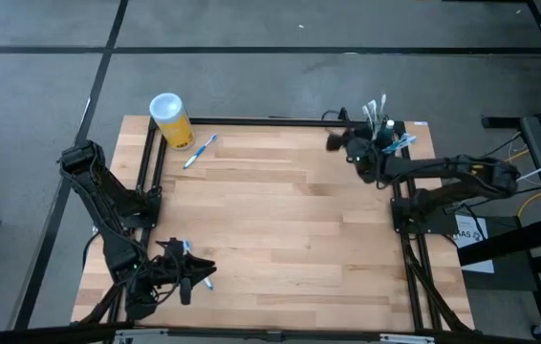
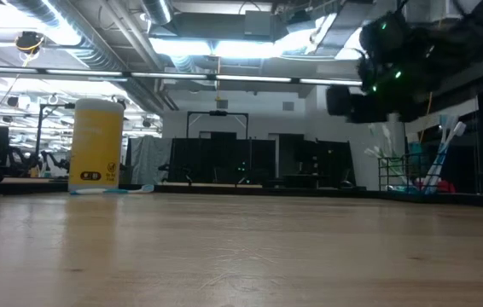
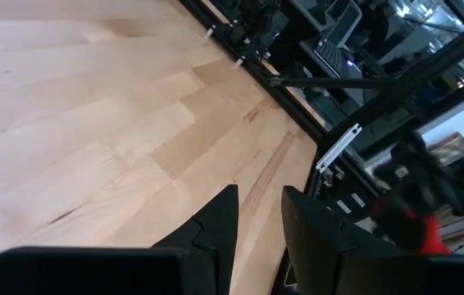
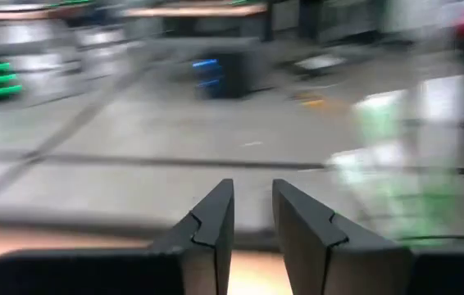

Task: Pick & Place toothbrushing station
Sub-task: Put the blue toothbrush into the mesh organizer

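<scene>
Toothbrushes standing in station [image 1: 386, 134]; right gripper [image 4: 252, 215] beside it, empty, slightly parted. Cup [image 2: 96, 146] lidded, shown upright high and low.

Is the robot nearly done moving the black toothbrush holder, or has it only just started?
It looks barely started. Done: nothing visible yet; the small black toothbrush holder stands at the wooden table's far right corner. In hand: nothing. The right gripper hovers beside the holder, fingers slightly apart and empty. The left gripper waits at the near edge. Left: grasping, carrying and placing.
</scene>
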### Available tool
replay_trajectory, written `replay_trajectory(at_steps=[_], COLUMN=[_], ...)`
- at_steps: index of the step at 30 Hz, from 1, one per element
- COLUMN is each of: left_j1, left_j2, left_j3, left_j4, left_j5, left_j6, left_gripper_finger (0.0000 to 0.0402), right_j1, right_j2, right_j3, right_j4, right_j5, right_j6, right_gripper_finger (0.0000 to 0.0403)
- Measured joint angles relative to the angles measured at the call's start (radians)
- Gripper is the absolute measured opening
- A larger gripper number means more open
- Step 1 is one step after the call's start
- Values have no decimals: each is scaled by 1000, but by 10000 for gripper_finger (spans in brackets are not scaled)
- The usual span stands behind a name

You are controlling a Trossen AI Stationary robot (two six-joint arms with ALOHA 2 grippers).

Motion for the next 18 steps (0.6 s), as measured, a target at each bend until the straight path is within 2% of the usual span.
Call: replay_trajectory(at_steps=[4, 7, 9, 12, 15, 16, 18], left_j1=[-10, -13, -13, -13, -13, -11, -5], left_j2=[0, 0, 0, 0, 6, 10, 20], left_j3=[0, 0, 0, -1, -1, -1, -1], left_j4=[-65, -184, -253, -306, -320, -343, -392], left_j5=[6, 79, 158, 346, 572, 637, 734], left_j6=[-32, -145, -204, -234, -255, -320, -550], left_gripper_finger=[91, 91, 91, 91, 91, 91, 91], right_j1=[157, 294, 392, 557, 707, 750, 825], right_j2=[-15, -7, -2, 2, 4, 4, 4], right_j3=[0, 1, 0, 0, 0, 0, 0], right_j4=[-5, 1, -4, 20, 46, 57, 83], right_j5=[-290, -521, -607, -639, -607, -586, -537], right_j6=[30, 115, 203, 338, 472, 511, 575], right_gripper_finger=[89, 89, 89, 89, 89, 89, 89])
